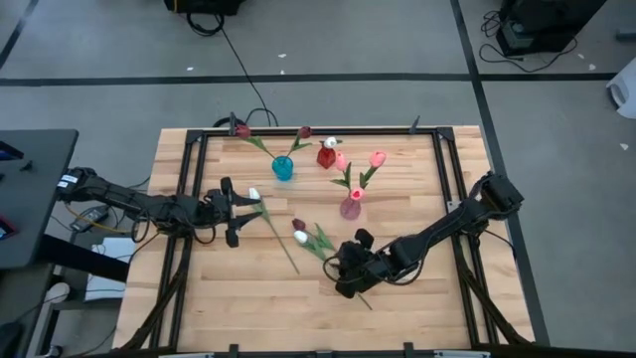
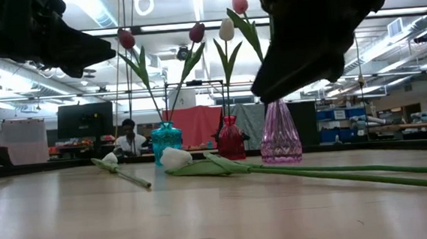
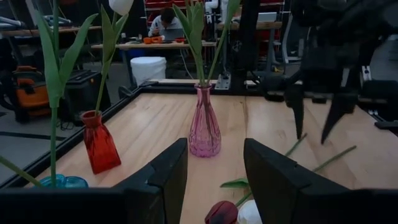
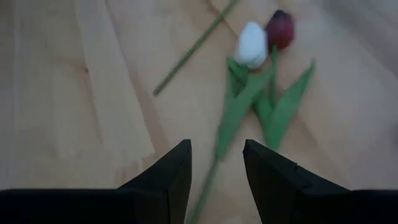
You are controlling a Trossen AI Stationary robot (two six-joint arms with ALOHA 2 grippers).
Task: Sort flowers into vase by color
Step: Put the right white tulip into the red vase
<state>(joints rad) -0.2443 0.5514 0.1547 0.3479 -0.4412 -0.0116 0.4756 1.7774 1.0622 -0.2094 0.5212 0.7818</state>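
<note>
The right gripper [image 1: 343, 268], fingers parted, hovers over the white-headed artificial tulip [image 1: 300, 238] at the wooden worktop's [image 1: 229, 298] six o'clock; the left gripper [image 1: 235, 212] gapes at nine.

3 vases stand at the table's 12 o'clock side: blue vase [image 1: 283, 168] w/ 2 maroon tulips [image 1: 241, 130] leaning apart; red vase [image 1: 326, 157] just beside it at 3 o'clock, w/ 1 white tulip [image 1: 329, 142], upright; pink vase [image 1: 350, 207] toward 5 o'clock of the red one, holding 2 pink tulips [image 1: 378, 158]. 3 loose flowers lie flat near table centre: a white tulip [image 1: 254, 194] at 9 o'clock of the pink vase, stem running toward 5 o'clock; white head [image 4: 252, 44] & maroon head [image 4: 280, 28] touching side by side, green leaves fanned, stems trailing toward 5 o'clock.
</note>
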